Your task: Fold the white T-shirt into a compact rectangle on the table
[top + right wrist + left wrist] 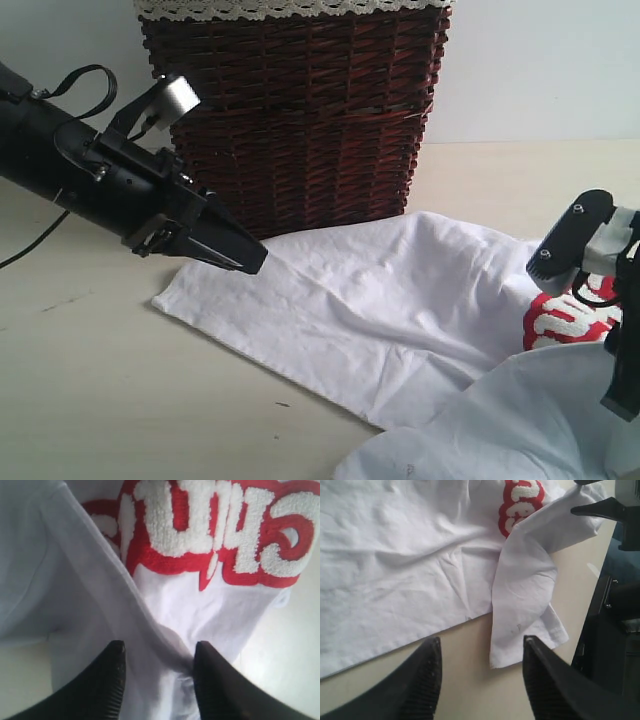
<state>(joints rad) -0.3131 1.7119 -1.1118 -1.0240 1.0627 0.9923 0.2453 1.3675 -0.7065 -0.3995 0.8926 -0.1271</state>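
Where the bench [90,400] lies bare at the left, the left pincer [245,258] hangs half open and empty, just over the left edge of the white T-shirt [350,310]. The white T-shirt lies spread on the bench before the wicker basket [300,120], and its right part is rumpled. There the right pincer [159,652] stands half open, with a loose fold of cloth between its fingers.

Matte black left arm [80,165] at frame left, looped black cable [85,75] upper left, silver cylinder [181,95] on top, ribbed wedge-shaped fingers [422,680]. At right edge, black bracket [570,232] with two screws, grey block [612,245] beside.
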